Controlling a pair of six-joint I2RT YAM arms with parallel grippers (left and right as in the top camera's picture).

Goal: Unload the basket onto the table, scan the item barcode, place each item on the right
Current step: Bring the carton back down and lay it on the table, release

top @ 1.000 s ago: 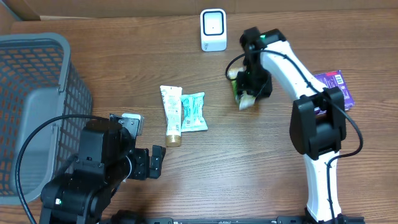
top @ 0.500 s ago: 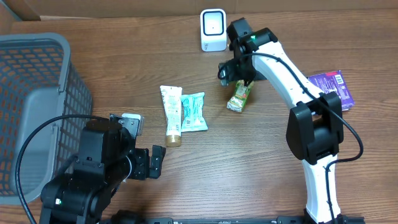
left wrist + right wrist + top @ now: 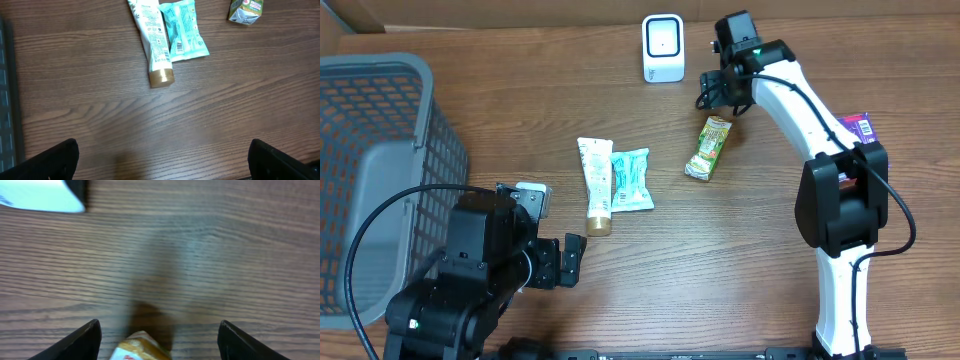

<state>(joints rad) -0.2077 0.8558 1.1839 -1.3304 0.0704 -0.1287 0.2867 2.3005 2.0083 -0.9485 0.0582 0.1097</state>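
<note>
The green snack bar (image 3: pixel 708 148) lies flat on the table (image 3: pixel 720 270) at 5 o'clock from the white scanner (image 3: pixel 663 48), the right gripper (image 3: pixel 717 93) at its far end has its fingers apart and empty, and the left gripper (image 3: pixel 161 159) is spread wide too.

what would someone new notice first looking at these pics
The white right arm stretched to the far side of the table catches the eye first, its open fingers over the far end of a green snack bar lying flat near the white scanner. Next comes the big grey basket filling the left edge, then a tube and a teal packet lying side by side at the centre.
</note>
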